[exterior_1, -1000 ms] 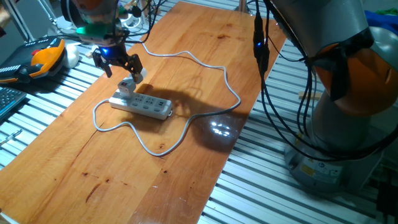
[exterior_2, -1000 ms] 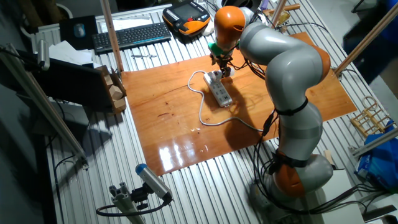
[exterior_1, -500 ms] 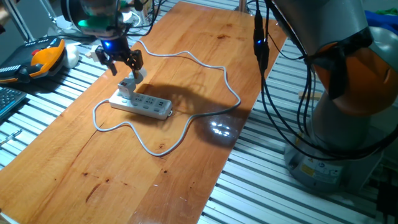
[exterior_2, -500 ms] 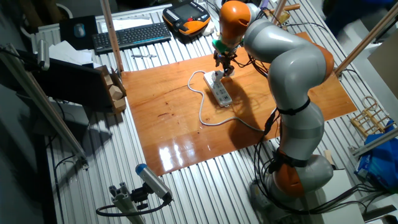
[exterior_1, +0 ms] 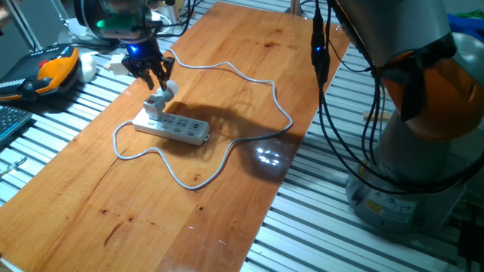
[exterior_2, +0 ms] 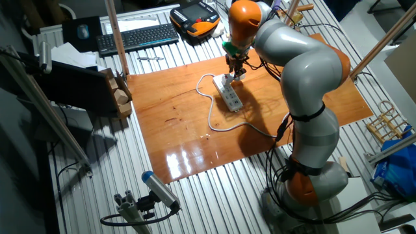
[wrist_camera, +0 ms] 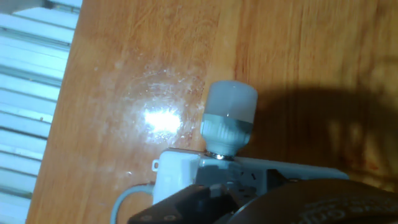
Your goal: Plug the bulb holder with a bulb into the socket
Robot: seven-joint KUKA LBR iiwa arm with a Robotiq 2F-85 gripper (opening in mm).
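The socket, a long white power strip (exterior_1: 174, 128), lies on the wooden board; it also shows in the other fixed view (exterior_2: 229, 97) and the hand view (wrist_camera: 261, 173). The bulb holder (exterior_1: 154, 109) stands upright in the strip's left end, with its bulb (exterior_1: 159, 97) sticking out sideways. In the hand view the bulb (wrist_camera: 231, 101) and the holder (wrist_camera: 226, 132) stick out from the strip's end. My gripper (exterior_1: 154, 70) hangs partly closed and empty just above and behind the bulb, not touching it. In the other fixed view the gripper (exterior_2: 235, 63) is over the strip's far end.
The strip's pale grey cable (exterior_1: 257, 83) loops across the board to both sides. An orange teach pendant (exterior_1: 54, 69) lies off the board's left edge. A keyboard (exterior_2: 136, 38) lies at the back. The arm's base (exterior_1: 412, 159) and hanging black cables (exterior_1: 321, 68) stand to the right.
The gripper has partly closed above the bulb holder. The bulb holder stays upright in the strip.
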